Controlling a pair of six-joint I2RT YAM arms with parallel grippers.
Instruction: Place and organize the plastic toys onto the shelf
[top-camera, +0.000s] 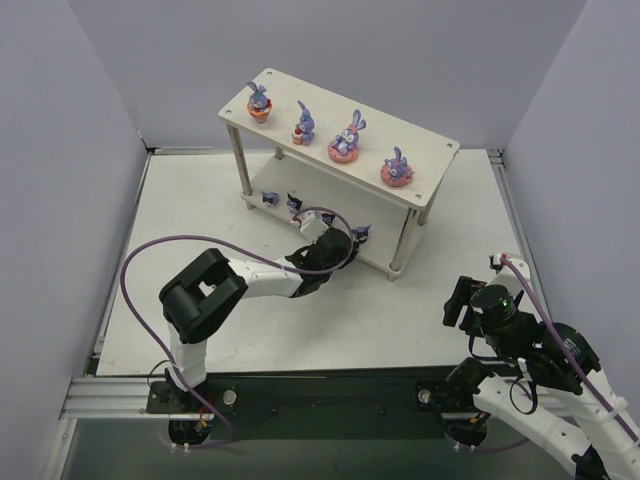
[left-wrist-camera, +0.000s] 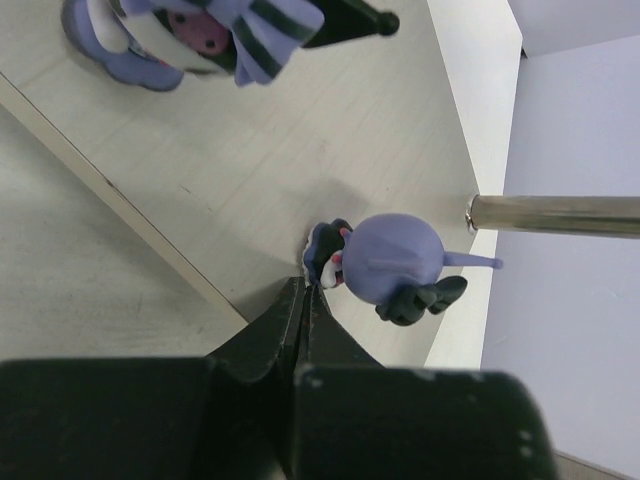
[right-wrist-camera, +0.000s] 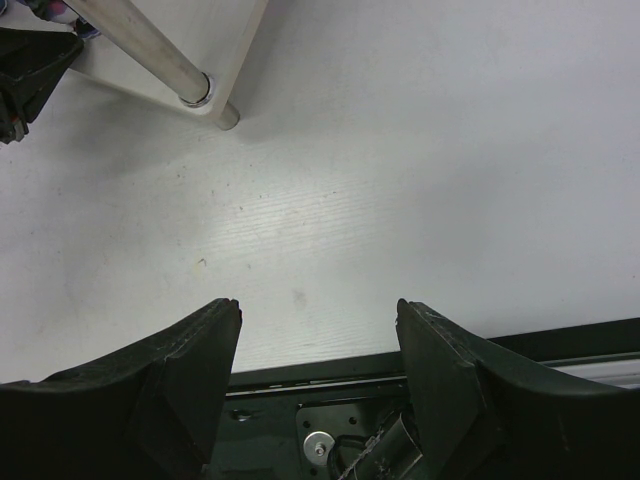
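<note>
— How do things stand?

— The bench (top-camera: 400, 320) carries the shelf (top-camera: 430, 150) toward its far edge. Four purple rabbits (top-camera: 348, 135) line the top board, and the small blue toys are down on the lower board (left-wrist-camera: 300, 140).

— And the arms?

— The right gripper (right-wrist-camera: 318, 305) hangs over the near right corner, fingers spread with nothing between them. The left gripper (left-wrist-camera: 303, 292) reaches in at the shelf's near side. Its fingers are pressed together on nothing, with the tips just beside the end blue figure (left-wrist-camera: 395, 258). They may be touching its base, but I can't quite tell from here.

— What worries you?

— That figure stands at the end of the lower board facing the bench's right edge, close to the round leg (left-wrist-camera: 560, 215) and near the board's lip. It looks light and top-heavy to me, so I'd say a forward nudge from those closed tips could tip it or slide it off onto the bench. A sideways swing might clip the leg and jolt the whole shelf, which would set the rabbits wobbling. Rising before backing out would likely knock the upper board from below.

— Anything else nearby?

— Another figure (left-wrist-camera: 195, 30) sits further along the same board, toward the bench's left edge. A careless wrist could brush it.
</note>
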